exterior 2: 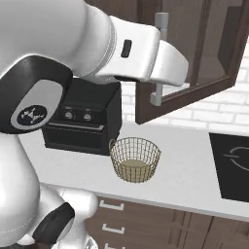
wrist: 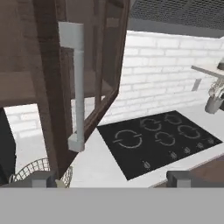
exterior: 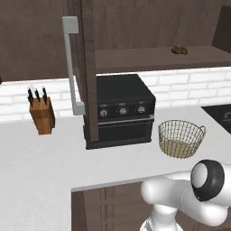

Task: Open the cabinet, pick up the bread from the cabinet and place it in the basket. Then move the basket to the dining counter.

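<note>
The dark brown cabinet (exterior: 149, 27) stands with its door (exterior: 88, 67) swung out, the grey bar handle (exterior: 70, 63) on its face. On the brown shelf inside lies the bread (exterior: 179, 50), a small brown lump. Below, on the white worktop, the tan wire basket (exterior: 182, 137) sits empty to the right of the black oven. In the hand view my gripper (wrist: 110, 178) is open with nothing between its fingertips (wrist: 41, 178). It hangs just in front of the door handle (wrist: 78, 87), with the basket (wrist: 39, 168) at lower left. The dining counter is out of view.
A black countertop oven (exterior: 122, 110) stands under the cabinet, and a wooden knife block (exterior: 41, 115) is to its left. A black cooktop (wrist: 157, 140) lies in the worktop right of the basket. My arm (exterior 2: 97, 44) reaches up beside the open door (exterior 2: 194, 73).
</note>
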{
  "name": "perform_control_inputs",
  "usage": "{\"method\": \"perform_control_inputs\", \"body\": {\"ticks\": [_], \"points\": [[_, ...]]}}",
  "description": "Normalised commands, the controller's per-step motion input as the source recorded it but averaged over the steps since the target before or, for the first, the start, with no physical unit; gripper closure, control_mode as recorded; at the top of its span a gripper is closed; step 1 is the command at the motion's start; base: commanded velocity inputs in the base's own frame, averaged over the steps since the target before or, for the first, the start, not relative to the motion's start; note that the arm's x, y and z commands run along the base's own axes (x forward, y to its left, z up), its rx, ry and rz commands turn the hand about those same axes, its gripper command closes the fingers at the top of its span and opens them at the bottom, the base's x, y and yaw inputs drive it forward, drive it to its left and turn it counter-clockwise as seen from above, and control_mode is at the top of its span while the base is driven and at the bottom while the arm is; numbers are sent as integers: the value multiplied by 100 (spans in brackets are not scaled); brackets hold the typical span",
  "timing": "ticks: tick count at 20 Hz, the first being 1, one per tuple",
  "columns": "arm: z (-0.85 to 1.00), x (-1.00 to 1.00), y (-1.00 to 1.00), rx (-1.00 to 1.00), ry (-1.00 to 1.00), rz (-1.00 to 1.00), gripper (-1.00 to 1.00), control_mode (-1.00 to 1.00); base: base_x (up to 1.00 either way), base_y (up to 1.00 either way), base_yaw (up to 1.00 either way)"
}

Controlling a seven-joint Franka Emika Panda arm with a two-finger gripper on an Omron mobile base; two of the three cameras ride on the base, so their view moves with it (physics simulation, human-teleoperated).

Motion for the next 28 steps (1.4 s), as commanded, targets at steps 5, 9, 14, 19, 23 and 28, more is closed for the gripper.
{"method": "perform_control_inputs", "body": {"ticks": [5, 9, 14, 19, 23, 28], "points": [[-12, -7, 100, -42, 32, -11, -100, -100, 0, 0, 0], [-2, 2, 100, -52, 36, -2, -100, -100, 0, 0, 0], [-27, 53, 97, -39, 35, 5, -100, -100, 0, 0, 0], [-17, 96, 45, -16, 22, 10, -100, -100, 0, 0, 0], [-12, 97, 0, -4, 32, -11, -100, -100, 0, 0, 0], [-50, 90, -41, -4, 21, -34, -100, -100, 0, 0, 0]]}}
